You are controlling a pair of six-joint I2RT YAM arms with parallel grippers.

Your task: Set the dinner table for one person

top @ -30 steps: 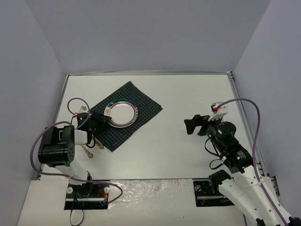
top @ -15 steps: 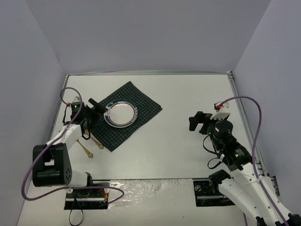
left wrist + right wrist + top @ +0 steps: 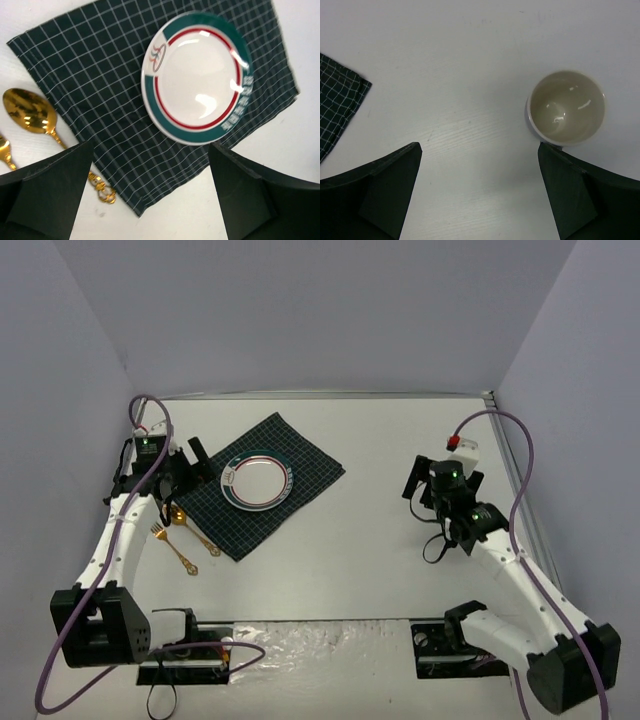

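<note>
The dinner table (image 3: 380, 540) is a white tabletop. A dark green checked cloth (image 3: 300, 455) lies at its left with a white plate (image 3: 258, 480) rimmed in green and red on it. A gold spoon (image 3: 195, 532) and gold fork (image 3: 172, 545) lie just left of the cloth. My left gripper (image 3: 192, 472) hovers open above the cloth's left side; in the left wrist view the plate (image 3: 197, 75), cloth (image 3: 100, 75) and spoon (image 3: 27, 110) lie below its spread fingers (image 3: 50, 195). My right gripper (image 3: 437, 488) is open over the table, with a cream cup (image 3: 566, 107) just ahead of its right finger (image 3: 585, 195).
Grey walls close in the table on three sides, and a metal rail (image 3: 510, 470) runs along the right edge. One corner of the cloth (image 3: 337, 100) shows at the left of the right wrist view. The cup is hidden under the right arm in the top view.
My left gripper has opened wide and drawn back from the plate's left edge toward the far left. The right gripper has shifted a little farther back and right, staying open.
</note>
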